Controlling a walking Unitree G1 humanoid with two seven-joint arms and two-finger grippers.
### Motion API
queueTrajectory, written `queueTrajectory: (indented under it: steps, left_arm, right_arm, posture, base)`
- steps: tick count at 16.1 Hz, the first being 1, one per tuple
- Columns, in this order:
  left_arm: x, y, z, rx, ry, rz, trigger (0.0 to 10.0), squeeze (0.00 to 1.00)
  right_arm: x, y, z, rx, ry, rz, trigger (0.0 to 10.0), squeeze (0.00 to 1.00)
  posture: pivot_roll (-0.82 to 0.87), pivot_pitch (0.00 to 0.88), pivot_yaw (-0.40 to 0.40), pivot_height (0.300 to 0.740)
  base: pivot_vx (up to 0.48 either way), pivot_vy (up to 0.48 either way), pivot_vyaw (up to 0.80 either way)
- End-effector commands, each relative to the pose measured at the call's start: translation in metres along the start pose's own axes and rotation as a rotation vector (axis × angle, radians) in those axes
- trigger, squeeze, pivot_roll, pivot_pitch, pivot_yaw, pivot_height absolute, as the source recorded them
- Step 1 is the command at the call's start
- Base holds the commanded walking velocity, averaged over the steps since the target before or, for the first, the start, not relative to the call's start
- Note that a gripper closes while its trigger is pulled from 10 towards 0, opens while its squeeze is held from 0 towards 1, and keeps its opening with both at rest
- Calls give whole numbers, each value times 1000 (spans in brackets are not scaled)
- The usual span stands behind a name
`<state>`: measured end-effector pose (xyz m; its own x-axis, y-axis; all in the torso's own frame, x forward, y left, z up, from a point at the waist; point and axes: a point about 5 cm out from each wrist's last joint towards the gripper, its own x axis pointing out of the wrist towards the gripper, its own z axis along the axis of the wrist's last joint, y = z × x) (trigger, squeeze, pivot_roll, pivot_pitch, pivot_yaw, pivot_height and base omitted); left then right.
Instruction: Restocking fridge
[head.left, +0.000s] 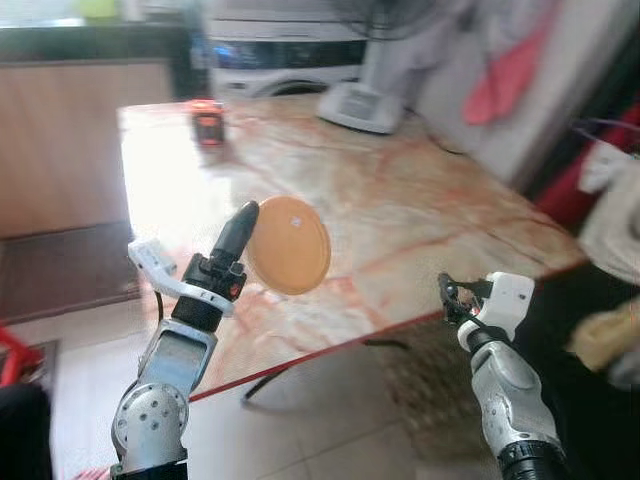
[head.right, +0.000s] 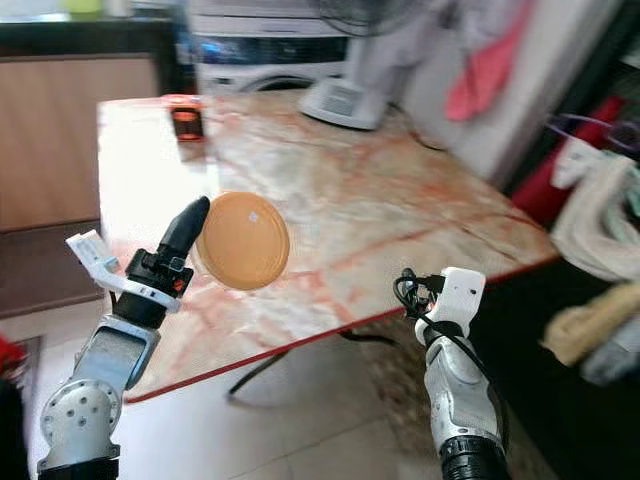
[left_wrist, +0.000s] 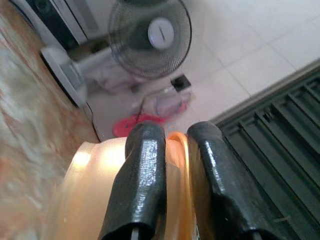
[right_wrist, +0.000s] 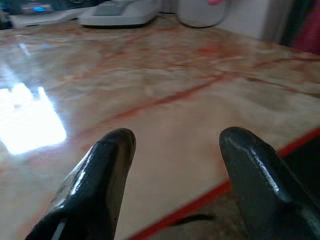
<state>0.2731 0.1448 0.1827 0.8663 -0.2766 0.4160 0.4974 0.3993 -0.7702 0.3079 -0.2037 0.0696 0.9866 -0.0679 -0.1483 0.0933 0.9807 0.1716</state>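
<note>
**Orange-lidded tub held up over the marble table**

Round translucent tub with an orange lid (head.left: 289, 245), flat lid face toward the head camera, a small pale sticker near its centre. It is up in the air, above the near part of the marble table (head.left: 420, 200), not resting on it. Tilted on edge rather than lying flat.

Left gripper (head.left: 240, 228) has it by the rim. Wrist view: both black fingers (left_wrist: 142, 185) pinched close together with the orange rim (left_wrist: 176, 150) wedged between them; only a thin gap, taken up by the lid. Silver left arm rises from the lower left, white bracket at the wrist.

Right gripper (right_wrist: 177, 170) sits low at the near right corner of the table, just off its red edge. Its two fingers stand wide apart with nothing between them; the tabletop with red veins shows through the gap. Well apart from the tub.

Table: pale stone, pinkish-red veining, red trim along the edge, strong glare patch on the far left part. A small dark and red jar-like item (head.left: 207, 122) stands at the far left; too blurred to identify. A white fan base (head.left: 358, 105) stands at the far end; fan head (left_wrist: 150, 37) seen from the left wrist. White appliance (head.left: 285, 50) beyond the table. Cloths (head.left: 615, 215) piled at right. Pale tile floor below.
</note>
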Motion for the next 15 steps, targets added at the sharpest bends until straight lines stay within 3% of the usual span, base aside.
queueTrajectory:
  steps: [1,9,13,15]
  left_arm:
    - [4,-8,-9,-44,2,-27,10000,0]
    - [5,-9,-10,-37,5,-27,10000,0]
    - [6,-8,-11,-16,19,-26,10000,0]
    - [0,-11,-17,36,104,-51,10000,0]
  right_arm:
    - [0,0,0,-3,-5,-8,10000,0]
    - [-1,2,1,-1,-15,-7,10000,0]
    - [1,4,4,-9,-25,8,10000,0]
    - [1,6,5,-21,-22,27,10000,0]
  posture:
    - [-28,0,-105,740]
    - [-29,0,-104,740]
    - [-27,0,-107,740]
    - [-30,0,-106,740]
  base:
    - [0,0,-763]
    - [0,0,-763]
    - [0,0,0]
    - [0,0,0]
